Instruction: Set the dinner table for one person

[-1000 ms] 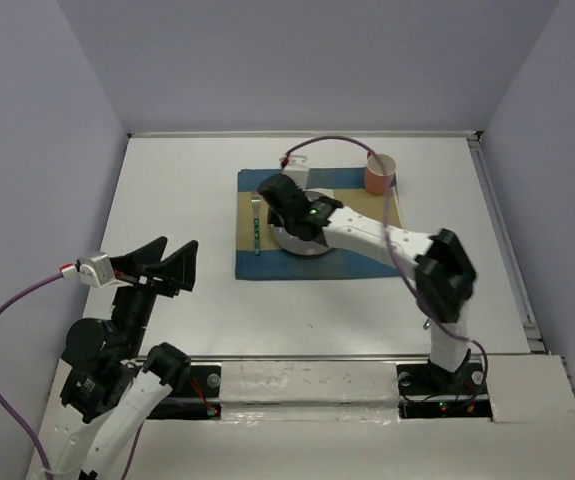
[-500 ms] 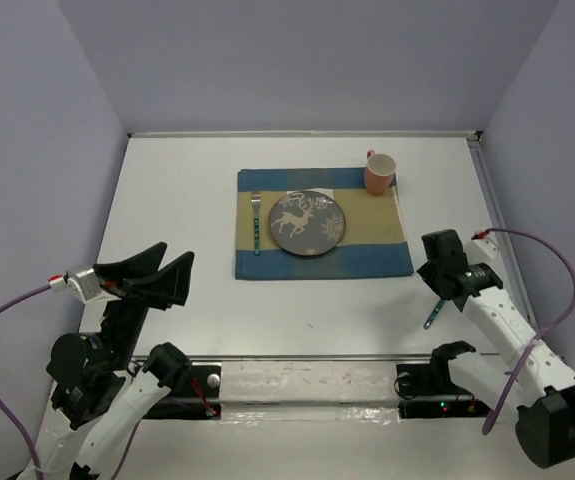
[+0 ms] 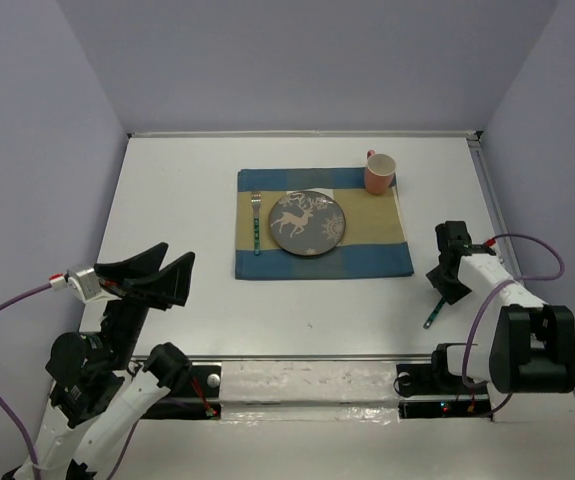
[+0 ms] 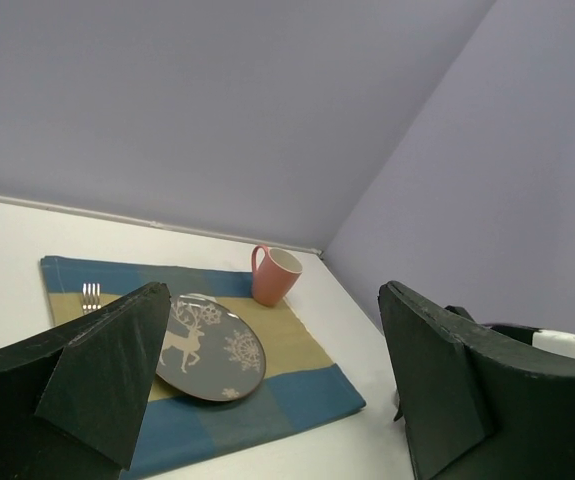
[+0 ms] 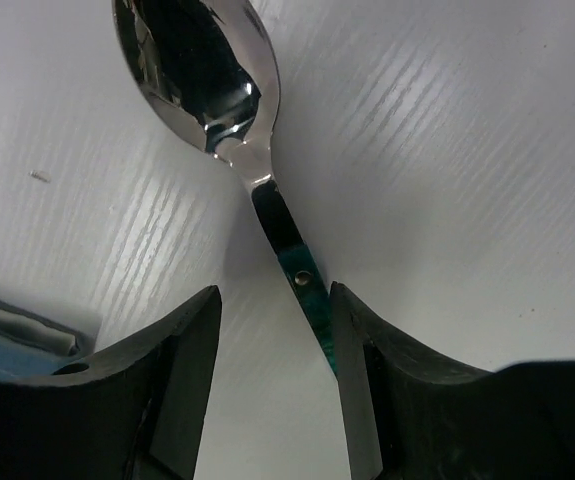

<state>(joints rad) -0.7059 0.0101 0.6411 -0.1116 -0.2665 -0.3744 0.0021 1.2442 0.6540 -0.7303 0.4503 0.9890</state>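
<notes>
On the left, the left gripper (image 3: 175, 255) hangs above the near edge of the large flat white dinner table (image 3: 187, 200), its jaws spread wide and holding nothing, much as it was a second ago. In the middle, the blue, tan and cream checked cloth placemat (image 3: 367, 258) carries a steel fork with a green handle (image 3: 256, 222) at its left. Beside that is a round grey plate with a white deer on it (image 3: 307, 222), and a pink mug (image 3: 379, 174) stands at the mat's far right corner.

The change is on the right. A second ago the right arm reached over the plate; it has since swung clear, and the plate is now fully in view. The right gripper (image 5: 272, 295) is low over a steel spoon with a green handle (image 5: 197, 60), which lies on the bare table to the right of the placemat. Its jaws are closing and now straddle the handle, half open and not clamped on it. The spoon looks to be the next piece to pick up, and probably the last.
</notes>
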